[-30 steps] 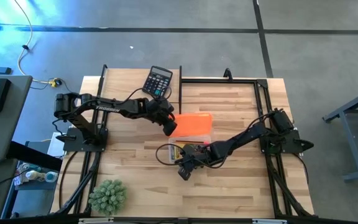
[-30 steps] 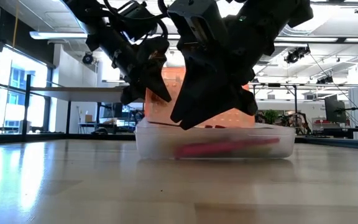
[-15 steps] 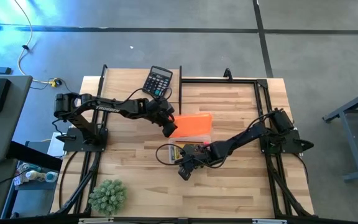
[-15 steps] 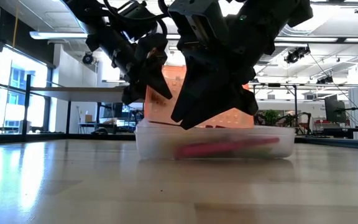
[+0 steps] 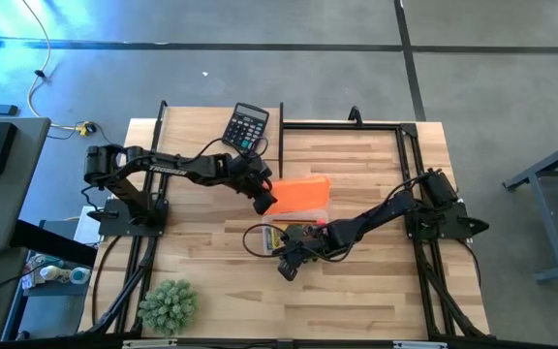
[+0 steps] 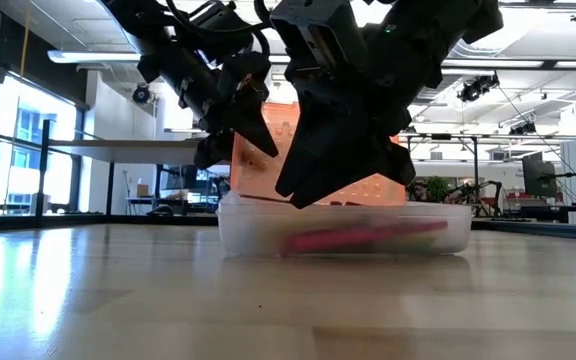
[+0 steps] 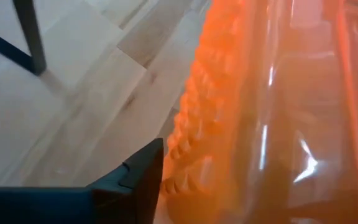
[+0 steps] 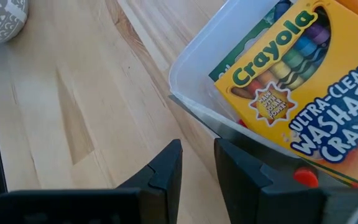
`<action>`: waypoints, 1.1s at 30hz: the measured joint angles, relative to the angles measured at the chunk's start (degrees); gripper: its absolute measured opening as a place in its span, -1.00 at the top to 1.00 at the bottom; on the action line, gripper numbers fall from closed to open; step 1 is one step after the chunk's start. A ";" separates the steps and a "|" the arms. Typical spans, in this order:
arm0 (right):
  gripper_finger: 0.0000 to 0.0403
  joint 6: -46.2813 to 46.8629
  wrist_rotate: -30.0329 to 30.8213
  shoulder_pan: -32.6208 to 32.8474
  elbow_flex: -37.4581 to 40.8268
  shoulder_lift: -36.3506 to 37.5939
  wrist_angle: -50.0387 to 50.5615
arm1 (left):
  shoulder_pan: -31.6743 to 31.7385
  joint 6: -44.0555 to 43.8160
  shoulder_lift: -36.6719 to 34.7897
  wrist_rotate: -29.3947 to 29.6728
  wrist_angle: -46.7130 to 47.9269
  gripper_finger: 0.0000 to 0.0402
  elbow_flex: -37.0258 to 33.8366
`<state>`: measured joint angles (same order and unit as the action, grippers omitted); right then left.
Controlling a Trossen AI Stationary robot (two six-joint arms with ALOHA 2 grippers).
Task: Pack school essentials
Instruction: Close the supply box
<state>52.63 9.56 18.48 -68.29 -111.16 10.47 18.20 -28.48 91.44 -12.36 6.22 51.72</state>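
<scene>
A clear plastic box (image 5: 260,236) stands mid-table with its orange lid (image 5: 303,192) raised on the far side. A yellow-green crayon pack (image 8: 284,68) lies inside, and a red pen (image 6: 358,238) shows through the wall. My left gripper (image 5: 263,199) is at the lid's left edge, open, with one finger (image 7: 143,177) beside the ribbed edge (image 7: 185,149). My right gripper (image 8: 197,165) hangs over the box's near left corner, open by a narrow gap with bare wood between the fingers. My left gripper comes slanting down from the table's left at the raised lid's left edge (image 7: 185,149). One finger stands right beside that edge and the other is outside the wrist picture. I cannot tell whether it touches the lid. My right gripper slants down by the box's near wall. One fingertip (image 8: 225,149) stands just under the rim (image 8: 194,109). I cannot tell whether it touches.
A black calculator (image 5: 246,126) lies at the far edge behind the left arm. A green spiky plant (image 5: 169,305) stands at the near left corner. Black frame rails (image 5: 405,145) run along the table's right and far sides. Bare wood lies near the front edge.
In the low view my left gripper's fingers have spread a little at the lid's edge. Both arms have kept their places, and the box and its raised lid stand as before.
</scene>
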 joint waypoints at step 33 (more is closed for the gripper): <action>0.56 3.96 0.68 -0.24 0.35 -0.42 1.81 | 2.74 4.50 -1.99 -10.59 0.70 -0.18 0.02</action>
<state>56.59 10.24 18.24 -67.94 -111.58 12.28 20.93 -23.98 89.45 -22.95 6.91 51.75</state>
